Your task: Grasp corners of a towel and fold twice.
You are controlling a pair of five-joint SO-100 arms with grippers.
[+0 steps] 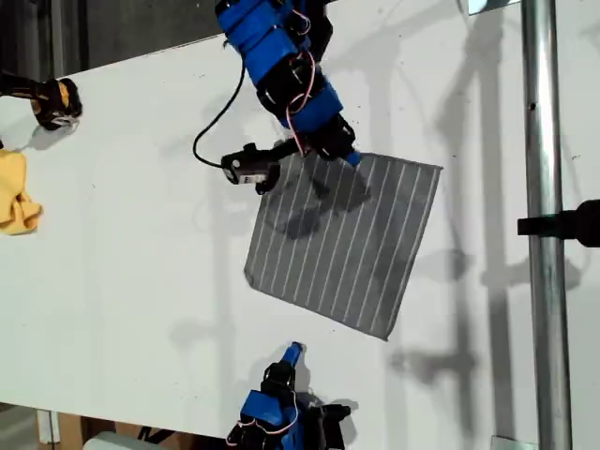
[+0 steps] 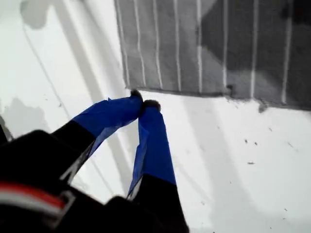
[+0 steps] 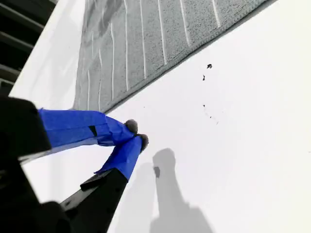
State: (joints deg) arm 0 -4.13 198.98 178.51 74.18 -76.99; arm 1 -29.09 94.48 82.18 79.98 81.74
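The grey towel (image 1: 347, 234) with thin white stripes lies flat and unfolded on the white table, turned a little askew. My first gripper (image 1: 351, 157) hangs at the towel's upper edge in the exterior view. In the first wrist view my first gripper (image 2: 144, 103) is shut and empty, just short of the towel (image 2: 194, 43) hem, close to one corner (image 2: 130, 87). My second gripper (image 1: 294, 351) sits below the towel's lower edge in the exterior view. It is shut (image 3: 137, 133) over bare table, a gap away from the towel (image 3: 146, 43).
A small yellow cloth (image 1: 14, 192) lies at the exterior view's left edge, with a black and orange object (image 1: 52, 98) above it. A metal pole (image 1: 544, 225) runs down the exterior view's right. A black cable (image 1: 211, 131) loops beside the first arm.
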